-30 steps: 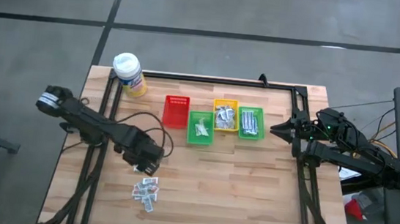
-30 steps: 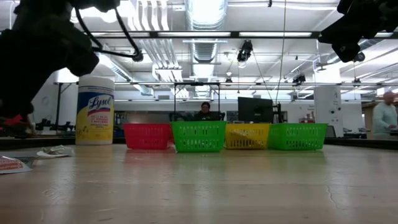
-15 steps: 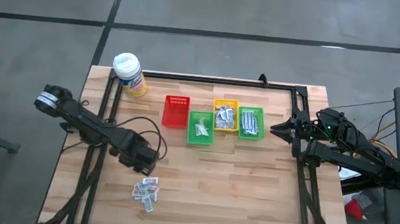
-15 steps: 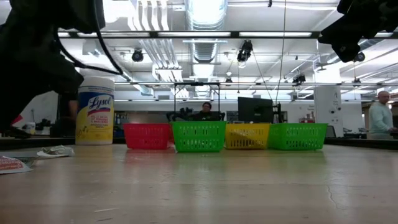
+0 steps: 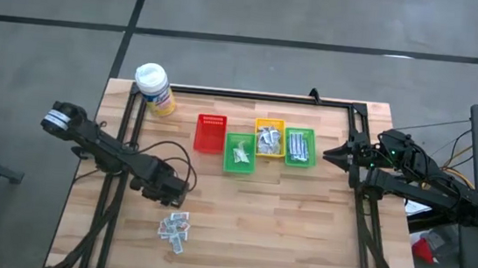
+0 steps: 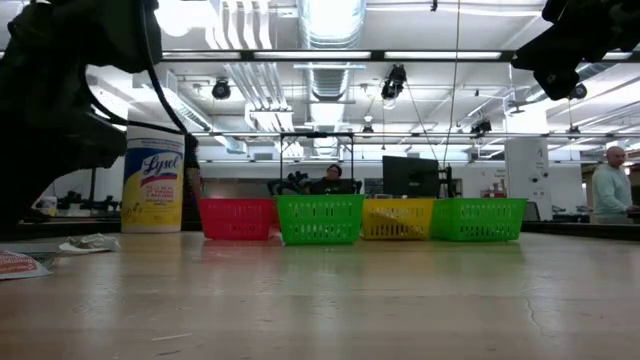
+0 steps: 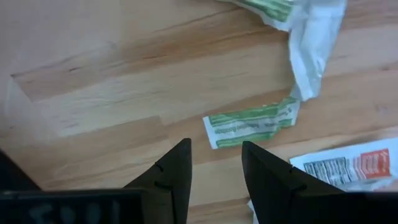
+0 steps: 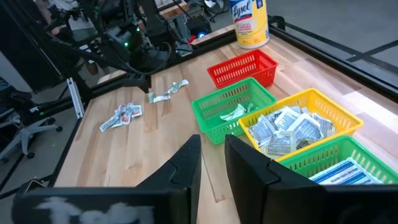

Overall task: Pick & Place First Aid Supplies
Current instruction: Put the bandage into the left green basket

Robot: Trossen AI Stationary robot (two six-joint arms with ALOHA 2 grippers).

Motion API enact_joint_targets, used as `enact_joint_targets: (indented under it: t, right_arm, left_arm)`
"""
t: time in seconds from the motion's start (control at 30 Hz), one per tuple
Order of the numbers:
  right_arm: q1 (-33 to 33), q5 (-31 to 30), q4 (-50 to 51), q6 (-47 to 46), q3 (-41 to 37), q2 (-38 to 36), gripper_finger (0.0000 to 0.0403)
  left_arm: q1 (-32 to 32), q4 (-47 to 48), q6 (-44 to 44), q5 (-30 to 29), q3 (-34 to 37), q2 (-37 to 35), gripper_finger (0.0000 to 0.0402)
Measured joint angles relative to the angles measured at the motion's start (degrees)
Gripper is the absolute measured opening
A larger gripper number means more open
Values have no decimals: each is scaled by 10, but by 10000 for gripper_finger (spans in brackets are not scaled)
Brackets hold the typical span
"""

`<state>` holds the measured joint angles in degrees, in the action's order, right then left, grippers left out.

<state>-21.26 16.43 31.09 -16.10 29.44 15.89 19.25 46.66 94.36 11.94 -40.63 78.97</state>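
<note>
- Since the earlier frame, the left gripper (image 7: 214, 171) has been shifted nearer the green-striped white paper packet (image 7: 252, 123), jaws parted, empty.
- Neighbouring packets could be snagged.

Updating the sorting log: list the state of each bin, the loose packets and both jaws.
Red bin: empty.
Left green bin: few packets.
Yellow bin: packets heaped.
Right green bin: striped packets.
Loose packets: on table.
Left gripper: jaws open, empty.
Right gripper: jaws open, empty.
</note>
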Motion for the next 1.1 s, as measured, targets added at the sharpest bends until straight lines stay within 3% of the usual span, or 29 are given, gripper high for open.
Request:
enact_joint_targets:
  t: [0.5,0.77,1.1]
  right_arm:
    - [0,0,0,0,0,0,86]
    - [0,0,0,0,0,0,76]
    - [0,0,0,0,0,0,70]
  left_arm:
    - [0,-22,49,0,22,1,135]
    - [0,-61,78,5,54,-1,127]
    - [0,-60,88,17,69,0,65]
